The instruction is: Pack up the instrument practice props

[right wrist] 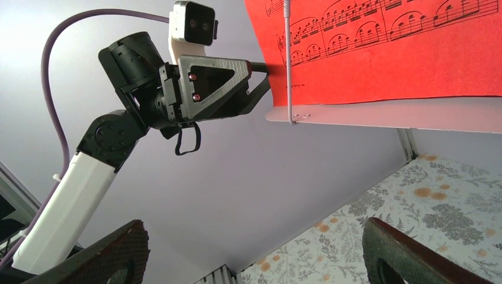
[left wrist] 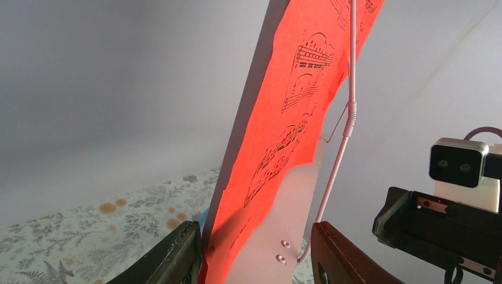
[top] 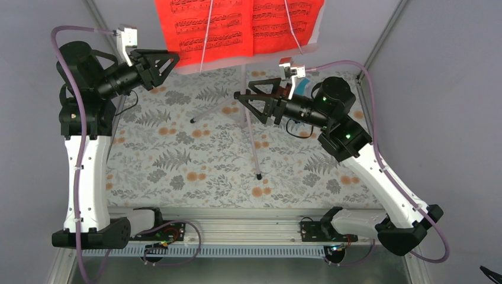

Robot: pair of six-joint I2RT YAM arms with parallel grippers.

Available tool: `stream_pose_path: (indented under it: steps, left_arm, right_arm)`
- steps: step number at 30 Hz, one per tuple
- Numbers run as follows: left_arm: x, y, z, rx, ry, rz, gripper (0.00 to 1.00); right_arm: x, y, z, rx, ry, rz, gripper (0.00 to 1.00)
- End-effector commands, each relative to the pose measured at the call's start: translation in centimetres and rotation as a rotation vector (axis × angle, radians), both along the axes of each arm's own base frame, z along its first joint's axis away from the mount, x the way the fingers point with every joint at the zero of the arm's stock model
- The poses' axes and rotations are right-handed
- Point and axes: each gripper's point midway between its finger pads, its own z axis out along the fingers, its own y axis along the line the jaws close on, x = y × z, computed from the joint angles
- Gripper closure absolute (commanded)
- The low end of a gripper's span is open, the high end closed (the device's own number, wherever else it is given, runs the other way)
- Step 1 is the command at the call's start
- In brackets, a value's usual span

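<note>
Straddling red sheet's (left wrist: 284, 148) edge: left tool (left wrist: 257, 251)

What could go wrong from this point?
The left gripper straddles both the red sheet and the stand's desk; pulling may tear the sheet, which a wire retainer pins. The tripod stand has thin legs, so a sideways tug might tip it.
</note>
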Motion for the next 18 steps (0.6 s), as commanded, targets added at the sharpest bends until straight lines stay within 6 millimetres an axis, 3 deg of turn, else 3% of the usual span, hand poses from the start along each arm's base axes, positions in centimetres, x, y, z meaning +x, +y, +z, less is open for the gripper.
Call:
stream_pose_path:
  steps: [1, 18]
  left_arm:
    - [-1.79, -0.49, 1.4, -0.002, -0.052, -0.029, 0.53]
    - [-2.52, -0.48, 1.91, -0.007, -0.066, -0.023, 0.47]
  right_arm:
    - [-0.46, 0.19, -0.05, 0.008, -0.002, 0.013, 0.15]
    - [-0.22, 0.48, -0.95, -0.005, 0.015, 0.011, 0.15]
